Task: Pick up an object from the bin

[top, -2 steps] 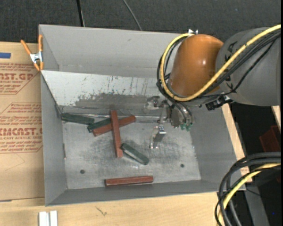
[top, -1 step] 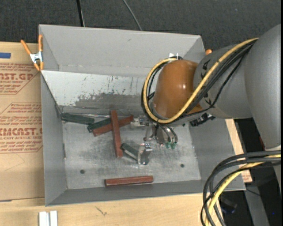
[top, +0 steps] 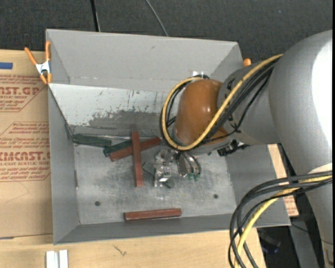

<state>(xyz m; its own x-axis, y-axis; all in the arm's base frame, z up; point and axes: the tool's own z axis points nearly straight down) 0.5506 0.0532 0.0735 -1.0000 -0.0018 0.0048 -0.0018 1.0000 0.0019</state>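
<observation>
One brown bar point(top: 152, 214) lies flat and alone by the near wall, clear of its neighbours. Further in, the gripper point(top: 173, 169) sits low over the bin point(top: 61, 166) floor, just right of two crossed brown sticks point(top: 137, 158), the nearest candidates. Whether it is released or clenched cannot be told, and no held item is visible. Beyond, dark green sticks point(top: 92, 140) rest at the foot of the far slope.

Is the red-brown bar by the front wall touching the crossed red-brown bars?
Apart: the camera view shows bare floor between front bar and crossed bars.
</observation>
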